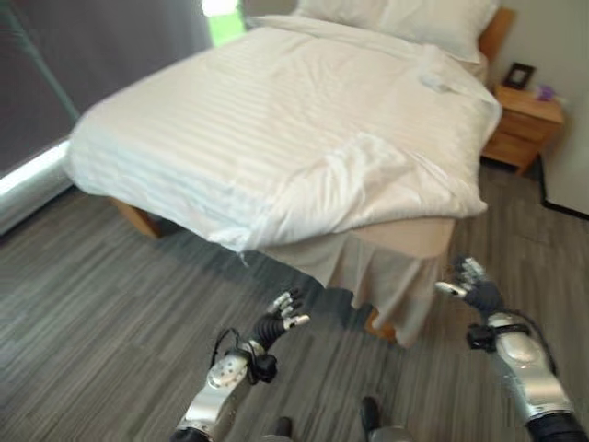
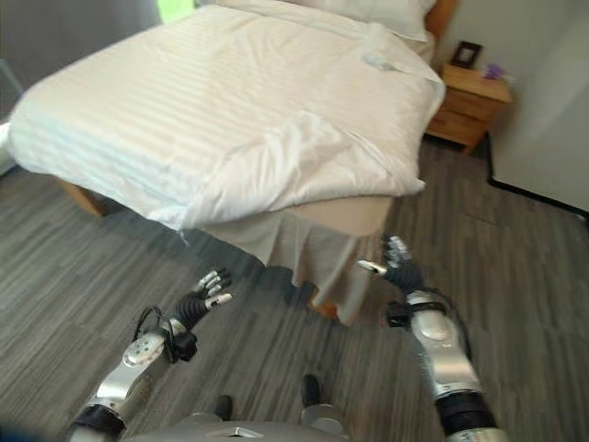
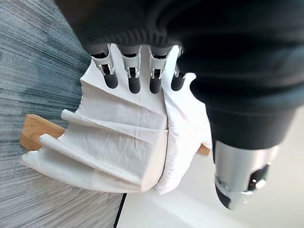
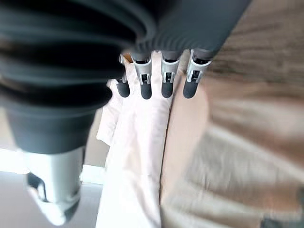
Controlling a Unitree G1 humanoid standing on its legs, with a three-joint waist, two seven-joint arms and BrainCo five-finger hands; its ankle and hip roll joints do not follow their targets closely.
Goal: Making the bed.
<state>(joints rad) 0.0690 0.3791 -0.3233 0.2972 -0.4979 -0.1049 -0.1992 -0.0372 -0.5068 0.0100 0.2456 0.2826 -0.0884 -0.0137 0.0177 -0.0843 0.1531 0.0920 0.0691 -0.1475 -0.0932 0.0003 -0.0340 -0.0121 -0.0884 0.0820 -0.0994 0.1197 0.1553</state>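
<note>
A white, faintly striped duvet [image 1: 276,129] covers the bed [image 1: 419,238], rumpled at its near corner above a pleated beige bed skirt [image 1: 386,276]; pillows [image 1: 405,18] lie at 12 o'clock. Over the grey plank floor [image 1: 92,322], the left hand [image 1: 281,318] at 6 o'clock and the right hand [image 1: 471,287] at 4 o'clock hover with fingers straight, empty, short of the bed. A wooden nightstand [image 1: 525,124] stands at 2 o'clock.
</note>
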